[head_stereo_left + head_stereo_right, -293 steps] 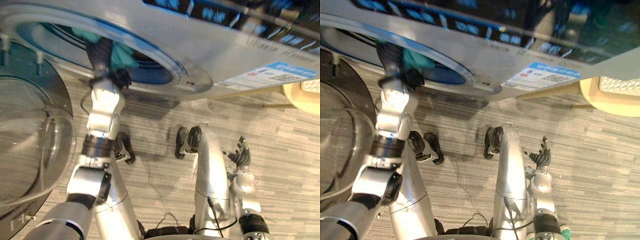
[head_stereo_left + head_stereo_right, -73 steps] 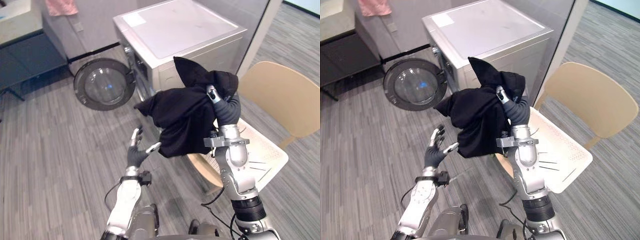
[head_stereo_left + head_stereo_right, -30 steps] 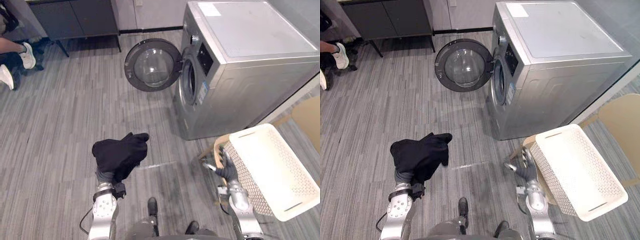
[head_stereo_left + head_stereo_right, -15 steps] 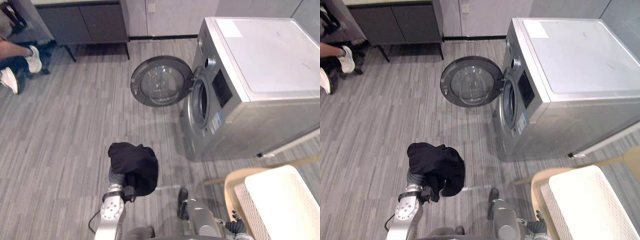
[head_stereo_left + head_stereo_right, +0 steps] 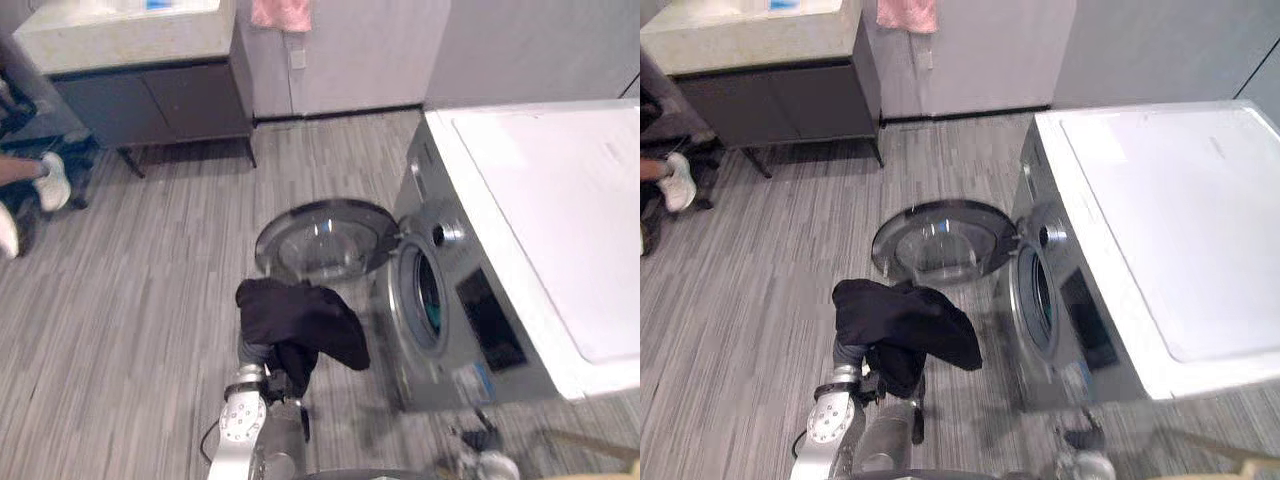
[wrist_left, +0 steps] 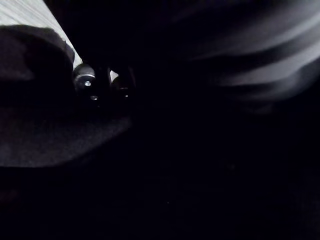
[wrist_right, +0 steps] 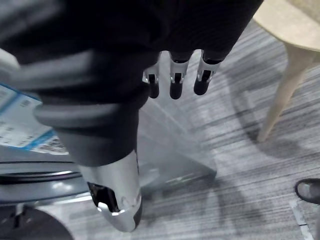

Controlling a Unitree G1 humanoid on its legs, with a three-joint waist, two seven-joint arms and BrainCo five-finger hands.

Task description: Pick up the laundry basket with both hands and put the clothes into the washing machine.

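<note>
A blue-and-white sticker (image 7: 22,125) sits on the front of the washing machine (image 5: 530,220), at the left edge of the right wrist view. Its print is too small to make out. The dark control panel (image 5: 490,322) beside the drum opening shows no legible characters either.

The left arm rises at the lower centre of the head views. The left hand (image 5: 848,353) is lifted and buried under the black garment (image 5: 300,318). The garment drapes over the hand and hangs down on both sides, with one flap reaching right toward the machine. That hand is closed on the cloth, and dark cloth lies across it in its own wrist view. The right hand (image 7: 171,75) hangs low at the lower right, near the machine's front corner. Its fingers are straight and slack, the thumb is apart, and it holds nothing. A tan chair (image 7: 286,75) stands beyond it.

The machine takes the right of the frame, its round door (image 5: 325,240) swung open toward the centre. A bit of teal cloth (image 5: 432,308) shows inside the drum.

Compared with half a second earlier, the camera has swung. A dark cabinet (image 5: 150,100) and a pink cloth (image 5: 280,12) now sit along the top, and the machine looms larger. The garment is draped on the left hand as before. It now sits just under the door's rim in the picture, where it had been well below, and it hangs wider.
</note>
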